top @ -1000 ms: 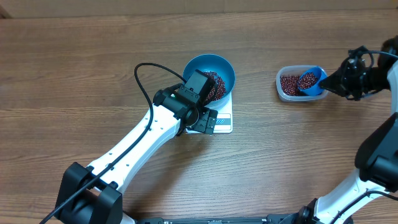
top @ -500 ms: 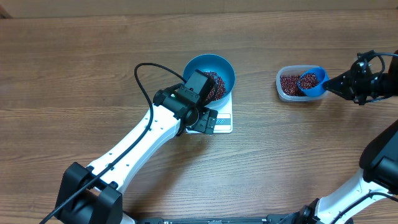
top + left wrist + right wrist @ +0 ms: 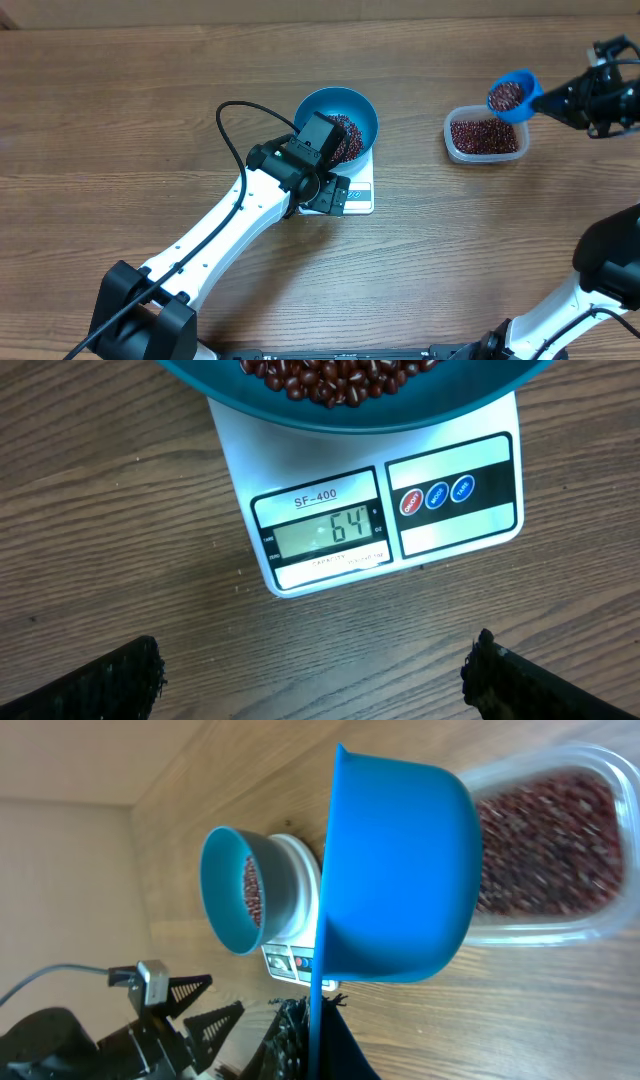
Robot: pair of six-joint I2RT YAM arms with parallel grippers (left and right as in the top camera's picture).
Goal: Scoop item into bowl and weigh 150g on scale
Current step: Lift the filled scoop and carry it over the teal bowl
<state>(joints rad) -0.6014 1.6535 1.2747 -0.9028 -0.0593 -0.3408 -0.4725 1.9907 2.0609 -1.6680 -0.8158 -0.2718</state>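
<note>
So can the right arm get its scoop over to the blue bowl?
Probably yes. Nothing stands between the scoop and the bowl, and the left arm covers only the bowl's opposite edge.

A: Left arm, noted?
B: Extended diagonally from near-left toward centre. Left gripper (image 3: 335, 192) angled downward, jaws spread wide, nothing gripped.
A: Right arm?
B: Elbow seen at bottom right, forearm reached to the far right. Right gripper (image 3: 558, 98) pointed leftward, jaws clamped on the handle of the scoop (image 3: 512, 94).
</note>
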